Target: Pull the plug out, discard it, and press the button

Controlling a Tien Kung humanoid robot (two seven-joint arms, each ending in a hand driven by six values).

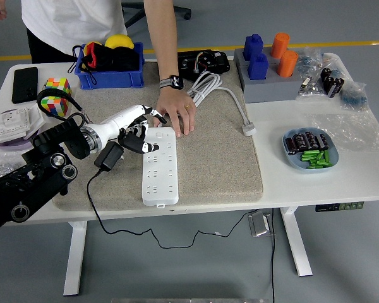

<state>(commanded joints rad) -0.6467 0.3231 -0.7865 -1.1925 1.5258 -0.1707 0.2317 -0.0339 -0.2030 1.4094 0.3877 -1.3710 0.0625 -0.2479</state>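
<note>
Reaching over the grey felt mat (208, 158), our left hand (136, 129) hangs half-curled and empty above the long white power strip (159, 165), whose far end a person's hand (175, 108) pins. Our black plug adapter (109, 156) lies just left.

One high head view—looking forward and down over the white table (290, 183)—no second camera.
</note>
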